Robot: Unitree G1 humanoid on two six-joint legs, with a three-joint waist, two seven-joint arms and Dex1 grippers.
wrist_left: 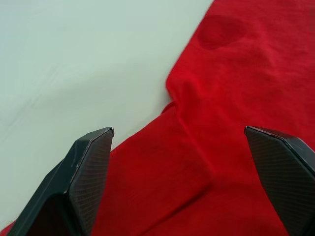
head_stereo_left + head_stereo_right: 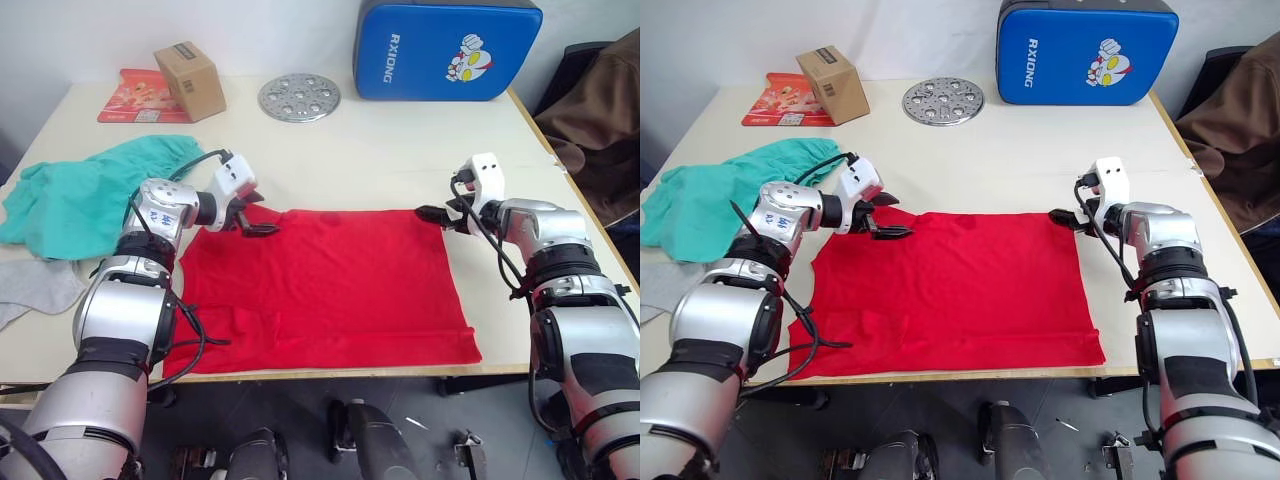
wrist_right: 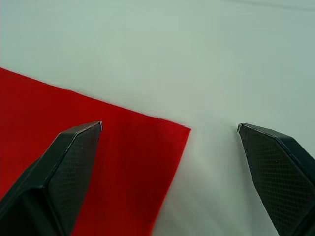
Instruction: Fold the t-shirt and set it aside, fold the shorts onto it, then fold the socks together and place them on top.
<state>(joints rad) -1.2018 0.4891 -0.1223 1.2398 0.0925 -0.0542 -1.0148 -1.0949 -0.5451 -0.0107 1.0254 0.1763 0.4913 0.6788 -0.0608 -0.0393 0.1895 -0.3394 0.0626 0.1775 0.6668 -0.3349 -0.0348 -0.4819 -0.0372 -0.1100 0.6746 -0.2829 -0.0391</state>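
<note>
Two grippers sit at the far corners of the t-shirt point(image 2: 330, 290), which lies spread flat and roughly rectangular on the table point(image 2: 400, 150), its near edge close to the table's front edge. Your left gripper point(image 2: 258, 228) hovers over the shirt's far left corner with its fingers spread wide; in the left wrist view the red cloth runs between the two fingertips point(image 1: 91, 172) and nothing is pinched. Your right gripper point(image 2: 432, 214) sits at the far right corner, also spread wide, with one finger over the red fabric and the other over bare table, the corner lying between them.

You have the shorts point(image 2: 90, 190) bunched up on the left side of the table, just beside the left arm and apart from the shirt. Next to them, at the table's left edge, lies a piece of the socks point(image 2: 35, 285).

Along the far edge you can see a cardboard box point(image 2: 190, 80), a red packet point(image 2: 140, 97), a perforated metal disc point(image 2: 299, 97) and a blue cushion point(image 2: 445, 48).
</note>
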